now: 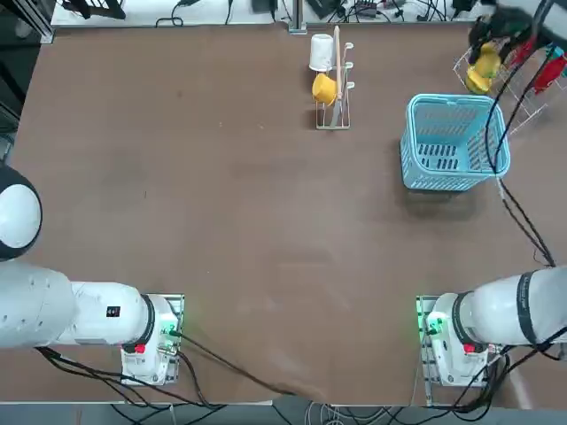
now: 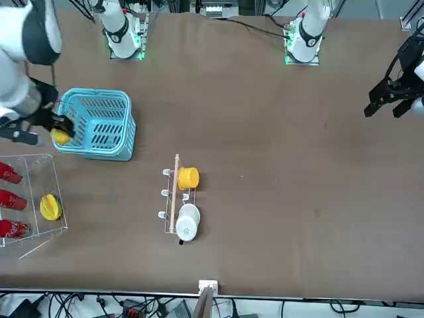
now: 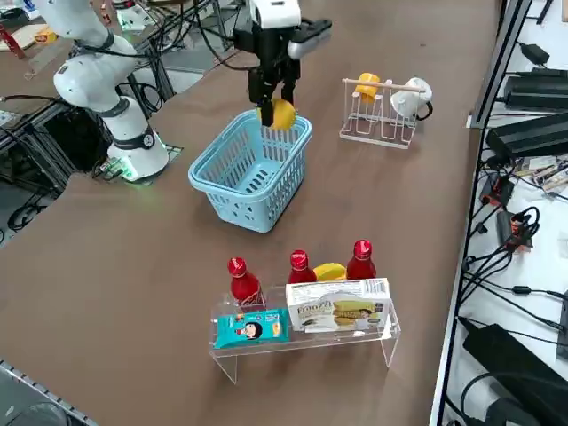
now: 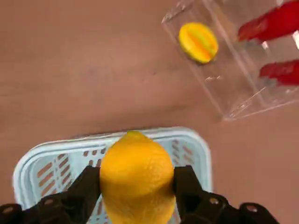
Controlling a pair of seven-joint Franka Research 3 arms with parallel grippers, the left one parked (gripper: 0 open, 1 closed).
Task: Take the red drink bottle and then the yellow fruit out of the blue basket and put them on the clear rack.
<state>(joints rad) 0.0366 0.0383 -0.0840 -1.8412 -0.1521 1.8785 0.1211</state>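
While clamped on the yellow fruit point(image 4: 136, 179) above the blue basket point(image 3: 251, 169), right gripper point(image 4: 136, 186) looks secure | risk: round fruit rolls off clear rack point(image 3: 302, 333) | crowded by bottles point(image 3: 300, 266)

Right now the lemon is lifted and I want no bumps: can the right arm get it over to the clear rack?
Probably yes. The right gripper holds the yellow fruit above the blue basket, clear of its rim, and bare table separates it from the clear rack.
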